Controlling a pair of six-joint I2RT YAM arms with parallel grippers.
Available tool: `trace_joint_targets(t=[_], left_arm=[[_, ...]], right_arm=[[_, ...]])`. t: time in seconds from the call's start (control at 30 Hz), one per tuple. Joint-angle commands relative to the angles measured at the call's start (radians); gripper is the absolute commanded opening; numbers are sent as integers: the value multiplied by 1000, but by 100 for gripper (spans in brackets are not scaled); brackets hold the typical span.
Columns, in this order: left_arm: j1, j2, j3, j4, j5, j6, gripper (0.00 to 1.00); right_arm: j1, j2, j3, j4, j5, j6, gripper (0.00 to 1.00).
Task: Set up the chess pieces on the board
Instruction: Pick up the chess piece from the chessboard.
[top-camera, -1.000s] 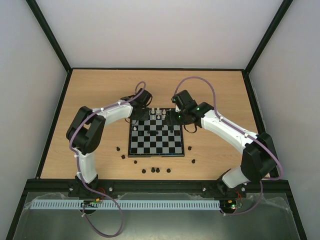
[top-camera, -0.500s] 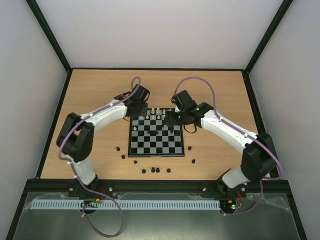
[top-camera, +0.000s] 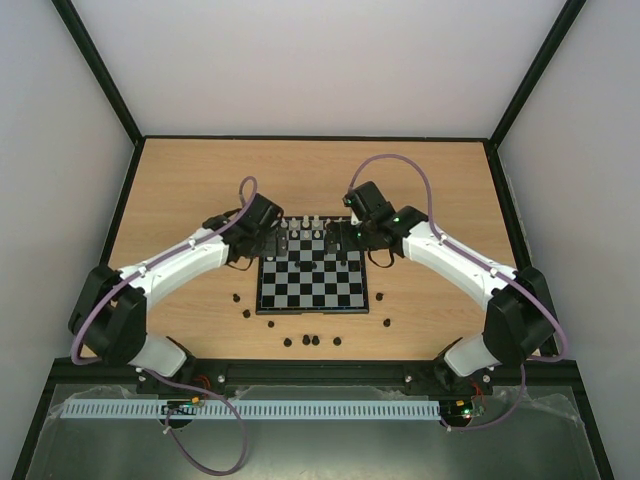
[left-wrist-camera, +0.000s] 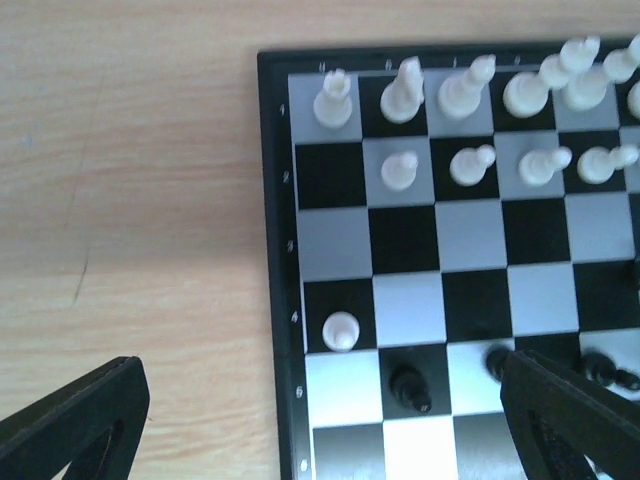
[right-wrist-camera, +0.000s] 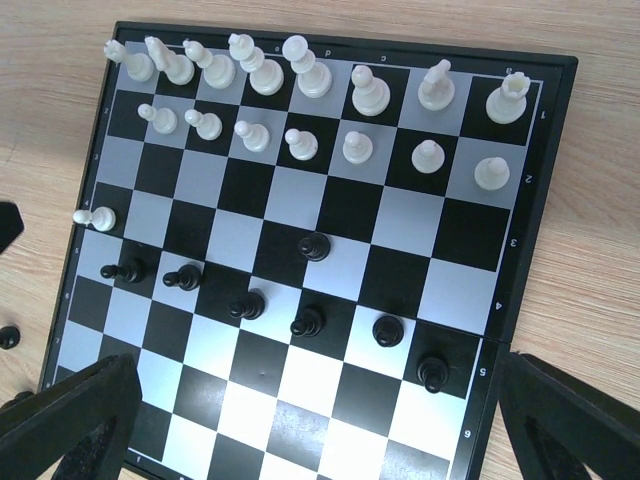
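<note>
The board (top-camera: 312, 290) lies mid-table between both arms. White chess pieces (right-wrist-camera: 300, 70) fill its two far rows, and a lone white pawn (left-wrist-camera: 341, 330) stands on the left edge column. Several black pawns (right-wrist-camera: 307, 321) stand in a loose line across the middle. My left gripper (top-camera: 270, 238) hovers open over the board's far left corner; the white pawn is just ahead of its fingers (left-wrist-camera: 80, 425), untouched. My right gripper (top-camera: 346, 236) hangs open above the far right part of the board, with nothing between its fingers (right-wrist-camera: 575, 425).
Several black pieces (top-camera: 312, 341) lie on the wooden table in front of the board. More lie left of it (top-camera: 241, 305) and right of it (top-camera: 386, 310). Black frame rails border the table.
My left arm has swung down and leftward, bringing its gripper from over the board's far left part to its left edge, and its jaws have opened wide. The right jaws opened a little more.
</note>
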Motion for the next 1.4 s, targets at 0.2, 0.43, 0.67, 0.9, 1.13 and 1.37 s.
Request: trace_joint_targets(t=[0.2, 0.43, 0.67, 0.9, 1.13, 1.37], left_arm=[[-53, -79, -83, -46, -45, -67, 99], [-57, -31, -109, -6, -50, -64, 95], [-44, 49, -88, 53, -46, -47, 80], [-41, 109, -72, 76, -28, -36, 51], [-36, 145, -61, 87, -31, -29, 36], [-27, 164, -51, 98, -28, -17, 24]], right_arm=[[6, -37, -17, 2, 10, 6, 99], [6, -37, -16, 3, 6, 5, 99], [7, -50, -21, 4, 3, 0, 99], [9, -45, -22, 8, -8, -3, 99], [12, -43, -23, 10, -11, -5, 100], [13, -42, -24, 10, -10, -5, 100]])
